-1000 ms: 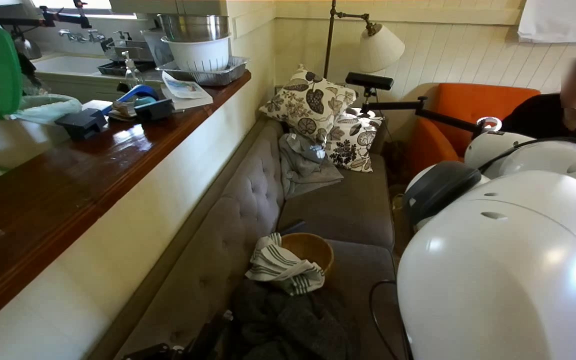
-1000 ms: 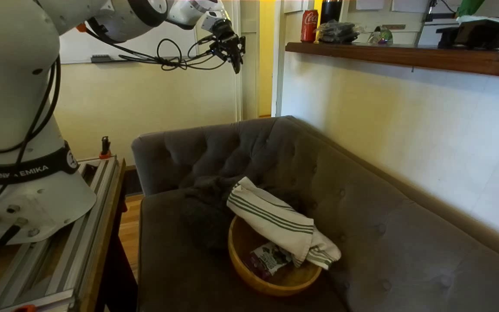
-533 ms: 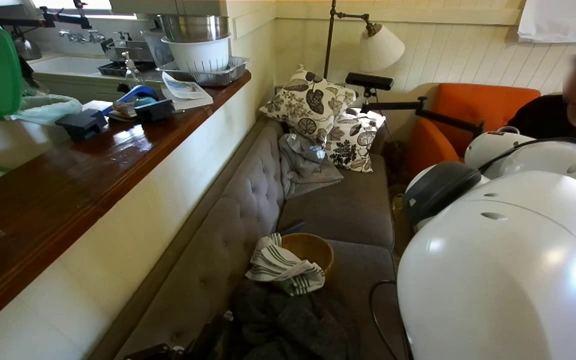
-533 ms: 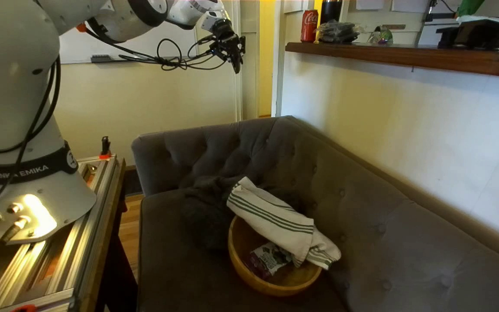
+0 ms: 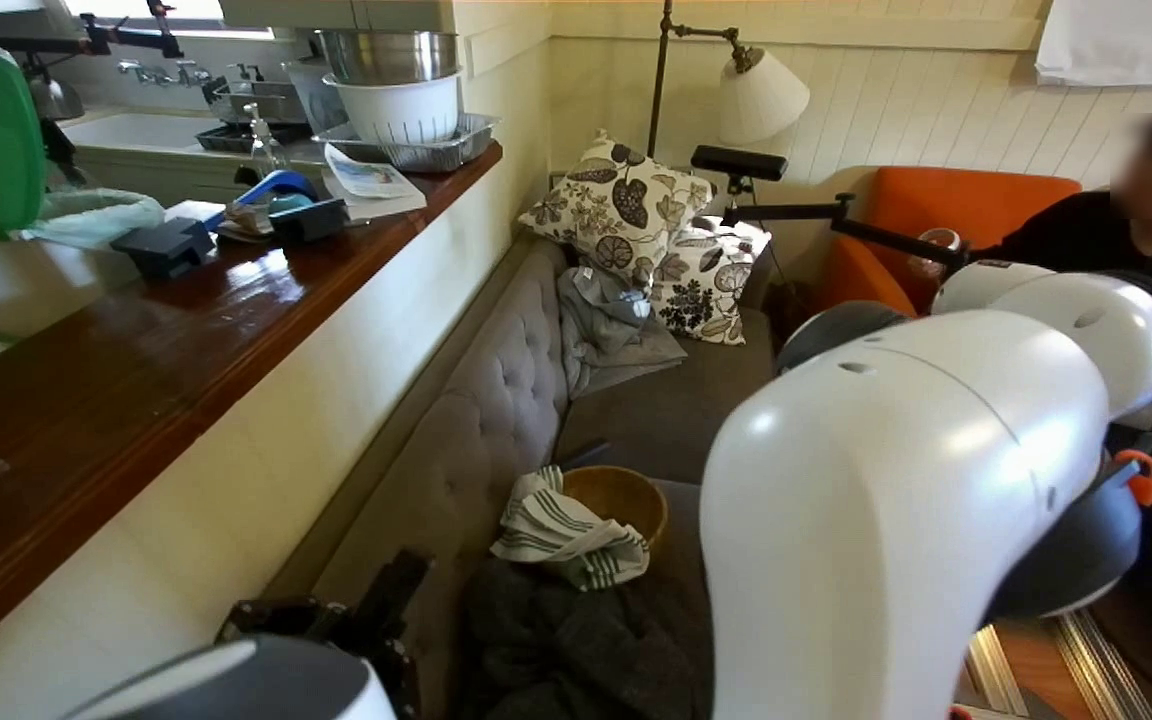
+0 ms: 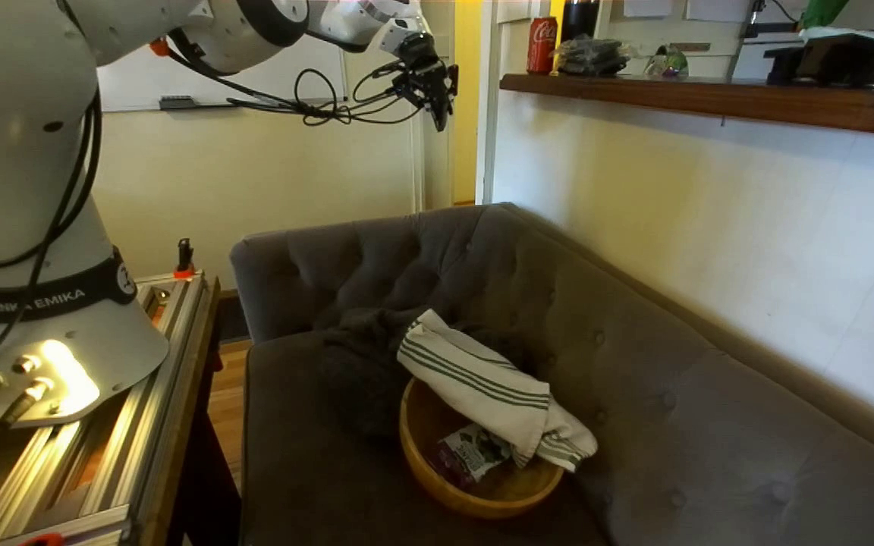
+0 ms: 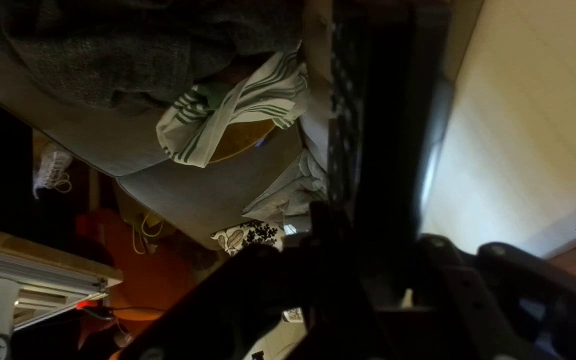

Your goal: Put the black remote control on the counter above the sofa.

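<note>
Room: cream walls (image 6: pixel 710 250); an orange armchair (image 5: pixel 986 205) is at upper right in an exterior view, a person (image 5: pixel 1066 225) beside it at the right edge.
Counter (image 5: pixel 186 350): glossy reddish-brown, running up the left half of the frame in an exterior view, above the sofa (image 5: pixel 676 410); at its far end a foil tray (image 5: pixel 476 130) carries a white colander (image 5: pixel 396 108), with a steel bowl (image 5: pixel 391 55) on top.
Can (image 6: pixel 542 45): red, standing near the counter's left end, upper right in an exterior view.
Cushions (image 5: pixel 626 215): patterned, at the sofa's far end, upper centre in an exterior view.
Wooden bowl (image 6: pixel 467 499): on the seat, low in both exterior views; a striped towel (image 6: pixel 482 379) drapes over its rim, a packet (image 6: pixel 475 451) lies inside, a dark blanket (image 6: pixel 365 371) just beside; a slim dark bar (image 5: pixel 586 455) behind it is too small to identify.
Gripper (image 6: pixel 438 106): upper centre in an exterior view, left of the counter and apart from it; jaws pinching the remote (image 7: pixel 373 125).
Remote: black, off the sofa, right of centre in the wrist view, reaching from the top edge down to the jaws, dark and blurred.
</note>
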